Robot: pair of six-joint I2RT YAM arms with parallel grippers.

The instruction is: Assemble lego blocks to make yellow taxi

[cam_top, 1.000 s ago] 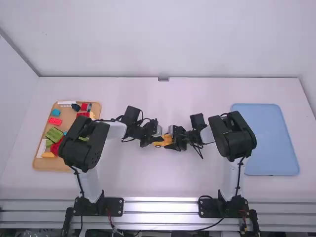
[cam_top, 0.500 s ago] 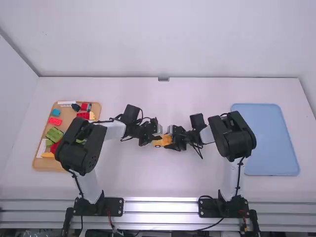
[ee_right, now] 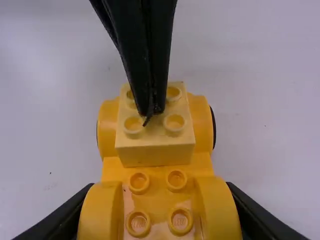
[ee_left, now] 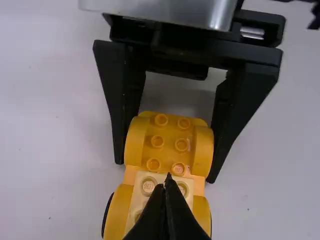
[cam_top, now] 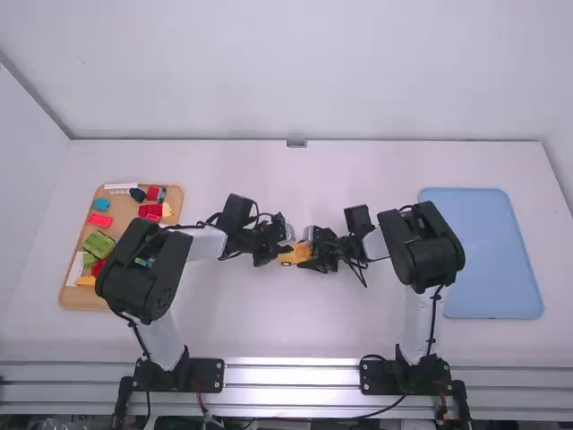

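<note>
We're holding left gripper [cam_top: 287,251] jaws together at the pale block [ee_right: 155,155] on the yellow chassis [ee_left: 167,134]; right gripper [cam_top: 307,256] jaws are clamping its sides.

- The left arm [cam_top: 141,269] angles from its base [cam_top: 201,373] to a black elbow well outside it, its white forearm [cam_top: 206,242] turned inward toward the middle.
- The right arm [cam_top: 421,251] rises almost straight from its base [cam_top: 385,376], then bends at the elbow, its short white link [cam_top: 376,245] aimed inward at its counterpart.
- Face to face between the two bases, the left pincer [cam_top: 286,252] and right pincer [cam_top: 310,260] work close together.
- In its own wrist view, the left pincer [ee_left: 168,178] has both fingers pressed together, tapering to a narrow point.
- The right pincer's fingers stand apart, roughly parallel, in the left wrist view.
</note>
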